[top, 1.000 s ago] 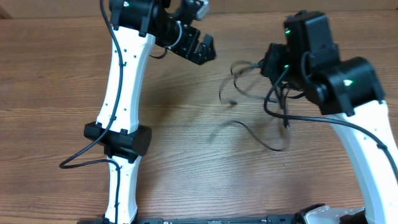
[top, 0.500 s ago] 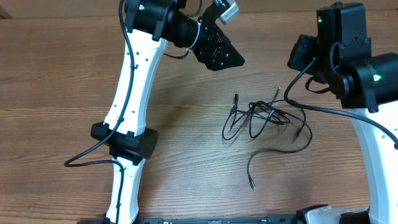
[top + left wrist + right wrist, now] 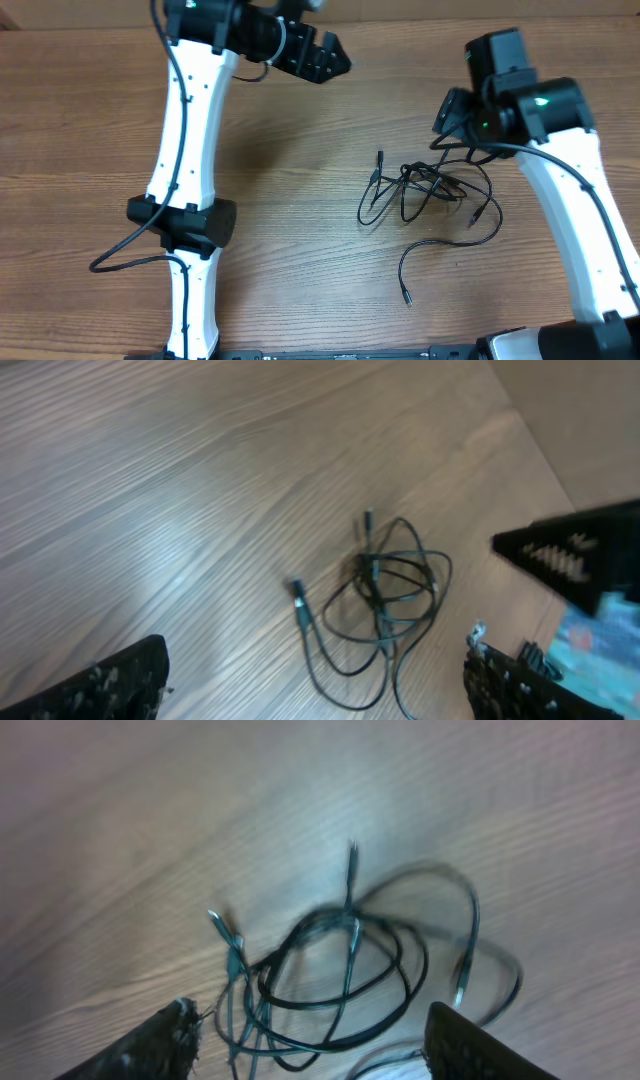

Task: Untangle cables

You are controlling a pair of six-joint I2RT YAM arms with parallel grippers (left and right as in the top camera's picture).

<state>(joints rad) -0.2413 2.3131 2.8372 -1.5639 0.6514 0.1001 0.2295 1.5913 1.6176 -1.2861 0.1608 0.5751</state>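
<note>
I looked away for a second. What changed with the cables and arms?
The cables, a moving blur at the right gripper a second ago, have dropped into a tangled heap on the table and have lain still since. The right gripper has opened and now hangs above them. The left gripper swung out and back, open and empty throughout.

Wood-grain table (image 3: 300, 210), thin black cables (image 3: 425, 190), plastic-looking arms

The table top is brown with fine, streaky grain; it looks smooth and carries a soft satin sheen where light falls on it in the left wrist view. The cables look coated in smooth black plastic or rubber with a slight gloss, and some plug ends show a pale, silvery, metal-like tip. The left arm (image 3: 185, 110) and right arm (image 3: 570, 215) have smooth white shells that look like plastic, with matt black joints and housings. The fingers (image 3: 100, 685) at the left arm's end are black with a rough, pebbled surface.
</note>
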